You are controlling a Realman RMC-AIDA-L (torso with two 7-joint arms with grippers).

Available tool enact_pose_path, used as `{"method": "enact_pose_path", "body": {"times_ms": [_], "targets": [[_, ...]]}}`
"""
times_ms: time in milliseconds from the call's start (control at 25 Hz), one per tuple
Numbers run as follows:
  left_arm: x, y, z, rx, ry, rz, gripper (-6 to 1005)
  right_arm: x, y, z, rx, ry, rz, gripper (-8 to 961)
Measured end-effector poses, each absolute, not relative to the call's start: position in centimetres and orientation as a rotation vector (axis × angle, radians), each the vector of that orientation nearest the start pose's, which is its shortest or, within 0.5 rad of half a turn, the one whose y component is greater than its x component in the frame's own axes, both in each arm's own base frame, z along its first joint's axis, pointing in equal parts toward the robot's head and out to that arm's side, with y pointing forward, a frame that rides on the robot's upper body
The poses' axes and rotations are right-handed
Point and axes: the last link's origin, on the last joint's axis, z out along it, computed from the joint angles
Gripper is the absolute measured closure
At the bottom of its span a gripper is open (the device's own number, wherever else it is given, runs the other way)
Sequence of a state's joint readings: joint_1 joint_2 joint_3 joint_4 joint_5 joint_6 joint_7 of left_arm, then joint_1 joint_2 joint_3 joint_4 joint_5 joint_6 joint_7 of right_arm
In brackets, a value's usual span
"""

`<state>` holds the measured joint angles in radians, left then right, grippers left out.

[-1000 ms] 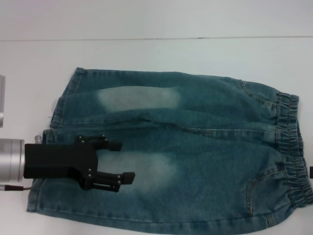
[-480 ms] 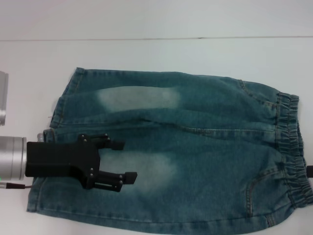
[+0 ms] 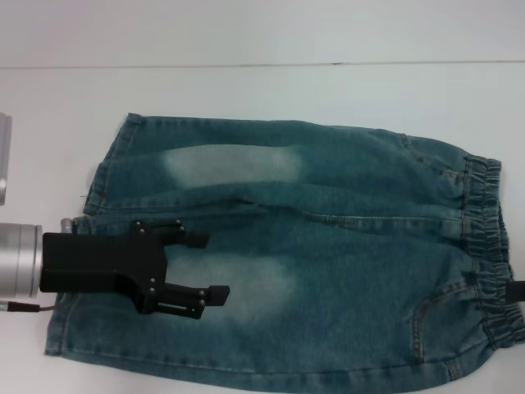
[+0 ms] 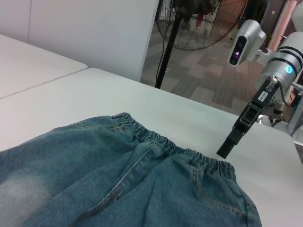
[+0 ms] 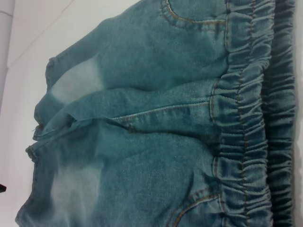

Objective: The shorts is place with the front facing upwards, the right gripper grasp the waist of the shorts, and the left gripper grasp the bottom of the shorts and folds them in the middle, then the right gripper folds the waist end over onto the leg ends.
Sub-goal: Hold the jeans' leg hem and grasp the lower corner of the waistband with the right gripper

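Shorts: small blue washed-denim shorts spread flat, centre frame; soft, light.
Hold points: gathered elastic waistband right, leg hems left.
Left gripper: fingers apart, over the lower-left leg, empty.
Right gripper: by the waistband; state unclear.

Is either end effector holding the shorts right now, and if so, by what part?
Nothing is held. The left end effector is open above a leg of the shorts; the right end effector sits just beyond the waistband, gripping nothing.
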<state>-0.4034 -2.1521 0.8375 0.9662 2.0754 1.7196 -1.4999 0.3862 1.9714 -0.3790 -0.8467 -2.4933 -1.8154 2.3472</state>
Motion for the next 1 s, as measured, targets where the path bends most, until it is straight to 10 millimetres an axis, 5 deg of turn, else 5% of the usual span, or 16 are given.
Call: {"method": "enact_pose_path", "body": {"times_ms": [1000], "targets": [[-24.77, 29.04, -0.30, -2.938, -0.548, -0.555, 67, 36.13, 25.70, 7.48, -2.081, 2.087, 0.306, 75]]}}
